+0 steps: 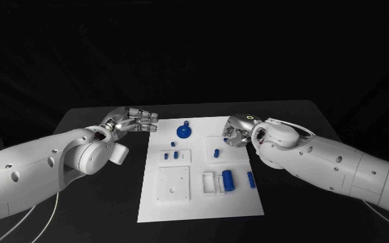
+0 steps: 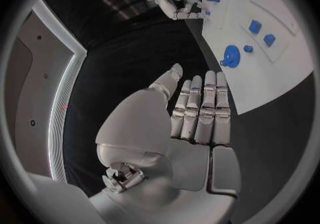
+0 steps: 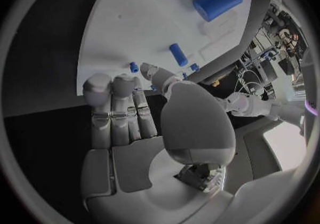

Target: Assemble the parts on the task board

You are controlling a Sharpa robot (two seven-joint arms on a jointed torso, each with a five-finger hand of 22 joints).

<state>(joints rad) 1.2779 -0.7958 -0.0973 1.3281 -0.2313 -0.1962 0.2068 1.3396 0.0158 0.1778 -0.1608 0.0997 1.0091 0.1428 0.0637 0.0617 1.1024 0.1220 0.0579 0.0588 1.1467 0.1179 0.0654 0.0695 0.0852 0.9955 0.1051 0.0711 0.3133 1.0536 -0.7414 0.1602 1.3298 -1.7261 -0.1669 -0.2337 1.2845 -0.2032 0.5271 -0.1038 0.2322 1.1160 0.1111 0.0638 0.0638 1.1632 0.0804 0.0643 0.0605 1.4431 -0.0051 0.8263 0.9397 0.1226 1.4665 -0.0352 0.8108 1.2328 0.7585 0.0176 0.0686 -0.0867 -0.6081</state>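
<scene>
Hands [image 1: 138, 119] [image 1: 236, 132] empty; one task board [image 1: 243, 201]

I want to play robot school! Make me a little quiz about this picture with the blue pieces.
1. True or false: the left robot hand is holding a blue piece.
2. Which is nearest the far edge of the task board? A) the round blue part B) the big blue cylinder C) the white block
3. Fill in: the table under the board is coloured ____.

Key: 1 false, its fingers are flat and hold nothing. 2 A. 3 black.
</scene>
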